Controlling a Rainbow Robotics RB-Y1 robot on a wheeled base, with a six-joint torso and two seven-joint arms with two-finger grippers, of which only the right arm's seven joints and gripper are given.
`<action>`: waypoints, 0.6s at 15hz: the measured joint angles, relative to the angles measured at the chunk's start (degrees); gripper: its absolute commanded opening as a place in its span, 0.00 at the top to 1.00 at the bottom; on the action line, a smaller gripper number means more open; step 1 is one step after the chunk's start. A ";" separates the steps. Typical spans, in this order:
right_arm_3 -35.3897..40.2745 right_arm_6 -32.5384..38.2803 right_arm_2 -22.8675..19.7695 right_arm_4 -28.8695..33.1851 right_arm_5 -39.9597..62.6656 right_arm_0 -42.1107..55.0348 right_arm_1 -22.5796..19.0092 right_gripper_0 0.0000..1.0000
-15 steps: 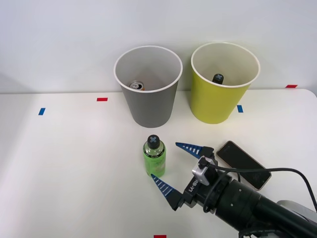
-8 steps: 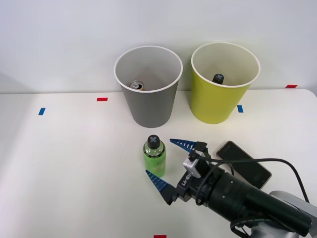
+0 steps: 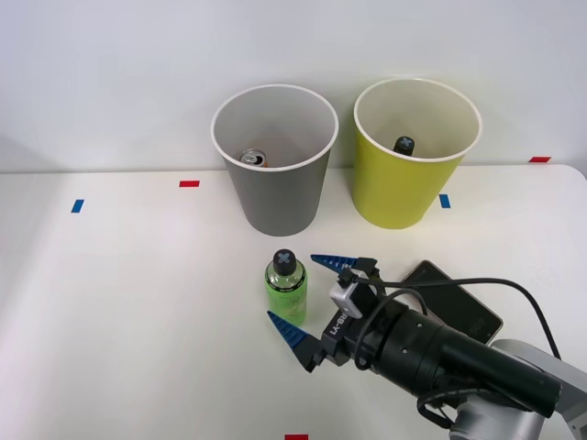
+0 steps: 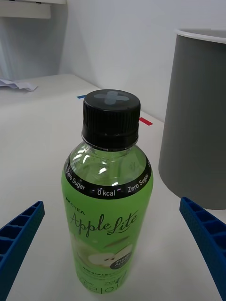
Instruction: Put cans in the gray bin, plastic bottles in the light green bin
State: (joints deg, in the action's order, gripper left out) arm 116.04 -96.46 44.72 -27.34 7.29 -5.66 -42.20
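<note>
Front view: your right gripper (image 3: pixel 315 293) is spread wide, one finger either side of the upright bottle (image 3: pixel 286 287), not touching. Label reads "Apple Lite", "Zero Sugar", "0 kcal". Arm lies low, entering from the right, before the gray bin (image 3: pixel 275 158).

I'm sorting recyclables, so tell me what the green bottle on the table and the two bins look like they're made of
The green bottle looks like clear green-tinted plastic: highlights show through its shoulder. Its black cap is ribbed, probably plastic, and its label is glossy. The gray bin and the light green bin look like smooth matte plastic, though coated paper can't be ruled out.
</note>
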 measured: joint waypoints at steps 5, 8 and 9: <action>-0.18 0.22 -0.98 0.64 4.17 -0.48 2.50 0.00; -0.35 0.48 -1.69 1.87 5.52 -0.87 3.29 0.00; -0.83 0.69 -1.73 2.22 5.54 -1.24 3.49 0.00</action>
State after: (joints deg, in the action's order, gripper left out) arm 115.21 -95.77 43.00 -25.12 12.83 -6.90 -38.71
